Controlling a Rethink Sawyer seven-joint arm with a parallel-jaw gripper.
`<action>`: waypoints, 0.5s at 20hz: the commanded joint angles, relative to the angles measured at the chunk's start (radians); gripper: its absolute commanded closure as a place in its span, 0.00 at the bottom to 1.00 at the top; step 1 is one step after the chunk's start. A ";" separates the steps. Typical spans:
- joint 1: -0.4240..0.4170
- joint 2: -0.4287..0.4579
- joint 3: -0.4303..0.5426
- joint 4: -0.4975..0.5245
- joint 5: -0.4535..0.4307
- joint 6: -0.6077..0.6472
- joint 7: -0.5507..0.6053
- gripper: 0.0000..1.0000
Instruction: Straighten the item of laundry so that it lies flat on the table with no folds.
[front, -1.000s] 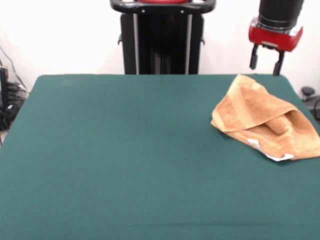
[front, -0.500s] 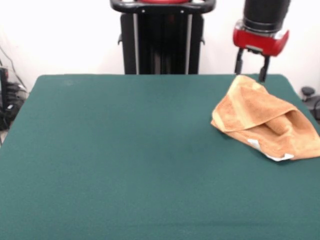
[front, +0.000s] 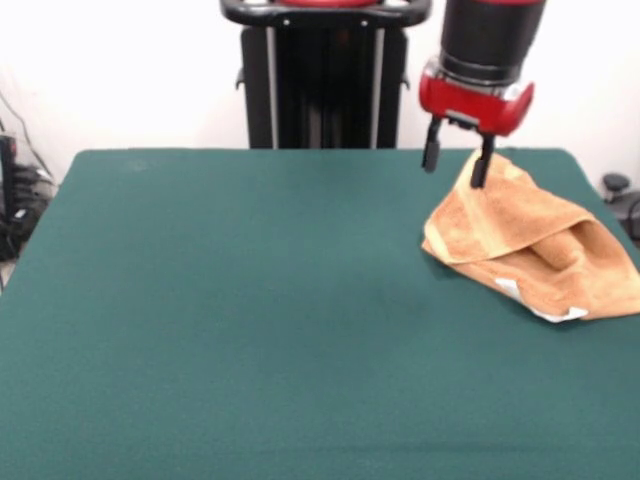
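The orange-tan terry towel (front: 535, 250) lies bunched and folded over itself at the right side of the dark green table (front: 250, 320), its right edge reaching the picture's edge. A bit of white shows under its near edge. My gripper (front: 456, 166) hangs open and empty above the table, its two dark fingers spread, just at the towel's far left corner. One finger (front: 481, 166) stands in front of that corner; whether it touches the cloth I cannot tell.
The robot's black pedestal (front: 325, 75) stands behind the table's far edge. Cables and dark gear (front: 15, 200) sit off the table's left side, and a small dark object (front: 615, 185) off its right.
My gripper has moved left, from above the far right corner of the table to the towel's far left corner. The towel has not moved.
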 joint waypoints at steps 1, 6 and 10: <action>0.025 0.170 0.032 -0.042 -0.050 -0.134 0.161 0.00; 0.052 0.228 0.024 -0.050 -0.027 -0.208 0.190 0.00; 0.081 0.296 0.014 -0.062 -0.002 -0.301 0.215 0.00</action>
